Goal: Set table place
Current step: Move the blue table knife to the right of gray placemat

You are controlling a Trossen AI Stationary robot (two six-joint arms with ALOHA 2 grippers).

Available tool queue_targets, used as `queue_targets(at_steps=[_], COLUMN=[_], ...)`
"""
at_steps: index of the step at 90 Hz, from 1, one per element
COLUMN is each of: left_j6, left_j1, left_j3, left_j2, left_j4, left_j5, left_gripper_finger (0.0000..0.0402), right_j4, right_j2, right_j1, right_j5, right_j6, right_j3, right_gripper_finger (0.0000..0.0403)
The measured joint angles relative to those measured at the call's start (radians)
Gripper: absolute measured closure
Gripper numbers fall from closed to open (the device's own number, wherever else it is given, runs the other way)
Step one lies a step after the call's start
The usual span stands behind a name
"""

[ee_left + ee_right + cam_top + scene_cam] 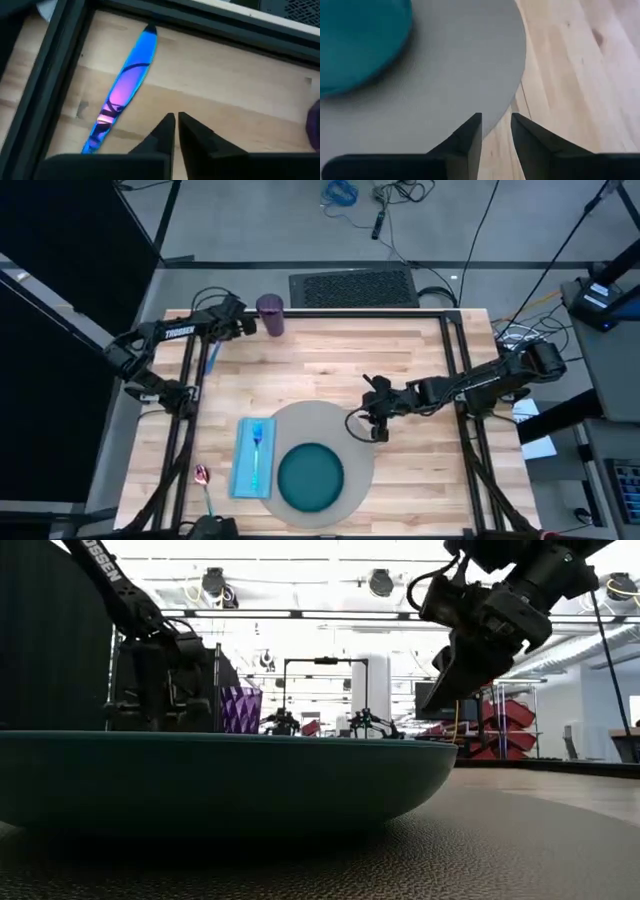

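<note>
A: Where are the things now, counted from the mat (345, 442)?

B: The plate (310, 477) lies on the mat, in its near half. The napkin (243, 468) lies on the table (330, 350) at the mat's left edge, its side over the rim, and the fork (257, 448) is on the napkin. The spoon (204, 483) is further left of the mat, near the table's front corner. The cup (270, 315) and the knife (122, 90) are well apart from the mat, at the far left side of the table.

A: And the grippers?

B: The right gripper (379, 426) hangs above the mat's right rim, holding nothing; its fingers (467, 137) stand close together with only a narrow gap. The left gripper (176, 131) is far from the mat, just beside the knife, between knife and cup. Its fingers are almost together and also hold nothing.

A: So which step is in hand?

B: I judge it is the knife, because the left gripper is nearest to it. The knife lies flat on the wood beside the black frame (50, 75), so it is thin to catch. I would open the fingers first, turn them across the handle and not along it, then come down until the tips nearly touch the table, and close slowly. The frame is near, so the outer finger needs care there. The free place for the knife seems to be the mat's right side, beside the plate.
</note>
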Motion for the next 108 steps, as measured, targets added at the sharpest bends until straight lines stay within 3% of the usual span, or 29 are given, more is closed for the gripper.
queue_targets(at_steps=[14, 27, 41, 53, 79, 108], left_j6=[-0.082, -0.180, -0.226, -0.203, -0.124, -0.070], left_j1=[-0.027, -0.102, -0.168, -0.165, -0.158, -0.149], left_j3=[0.000, 0.002, 0.020, 0.018, -0.020, -0.027], left_j2=[-0.034, -0.078, -0.086, -0.086, -0.048, 0.074], left_j4=[-0.020, -0.116, -0.349, -0.470, -0.480, -0.400], left_j5=[-0.037, -0.226, -0.383, -0.396, -0.385, -0.344], left_gripper_finger=[0.0401, 0.0401, 0.0401, 0.0401, 0.0401, 0.0401], right_j4=[-0.009, -0.010, -0.010, -0.009, 0.020, 0.025], right_j2=[0.000, 0.000, 0.000, 0.000, 0.000, 0.000], right_j1=[0.000, 0.002, 0.002, 0.007, 0.006, 0.006], right_j5=[0.000, 0.000, 0.000, 0.000, 0.000, 0.000], right_j6=[-0.008, -0.017, -0.028, -0.040, -0.047, -0.055], right_j3=[0.000, 0.000, 0.000, 0.000, 0.000, 0.000], right_gripper_finger=[0.0307, 0.0307, 0.0307, 0.0307, 0.0307, 0.0307])
